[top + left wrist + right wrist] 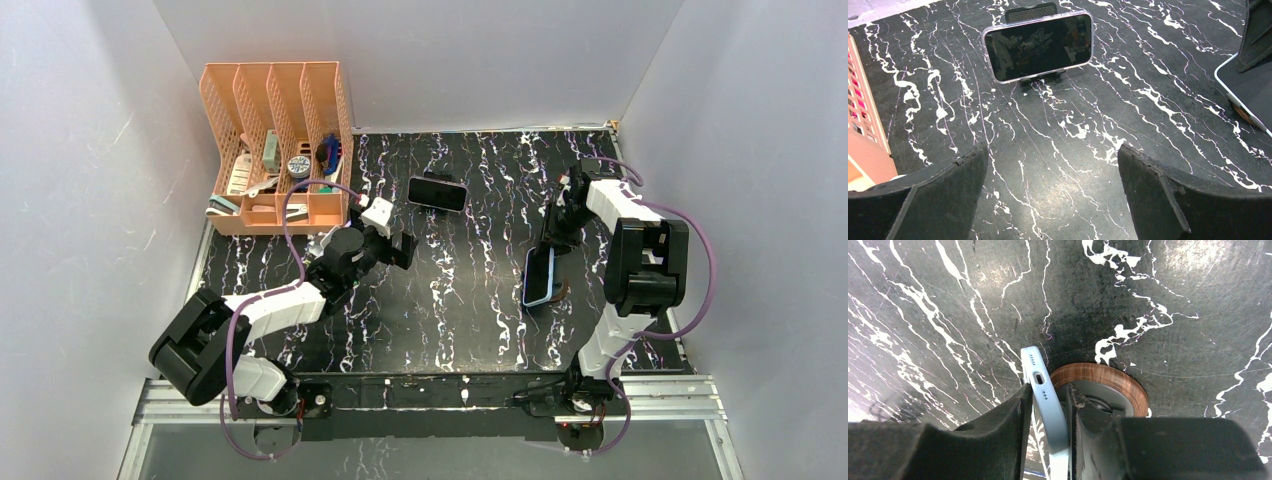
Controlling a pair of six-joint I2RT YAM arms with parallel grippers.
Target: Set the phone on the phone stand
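Pale-blue phone [1040, 380] sits edge-on between the right gripper [1048, 392] fingers, its port end at the rim of the wood-rimmed round stand [1108, 382]; left gripper [1053, 155] spread wide, facing second phone [1038, 46] propped on black stand [1030, 11].

A black marbled worktop [470, 290], veined in white with faint purple streaks, fills the floor of a plain enclosure. A pale grey back wall [430, 60] meets a left wall [90, 180] and a right wall [760, 150] of the same matte finish (the left one is faintly scuffed). An orange mesh file rack [225, 110] with four slots stands in the far left corner. An aluminium rail [180, 400] runs along the near edge. Soft, even light leaves a dull sheen on the stone pattern
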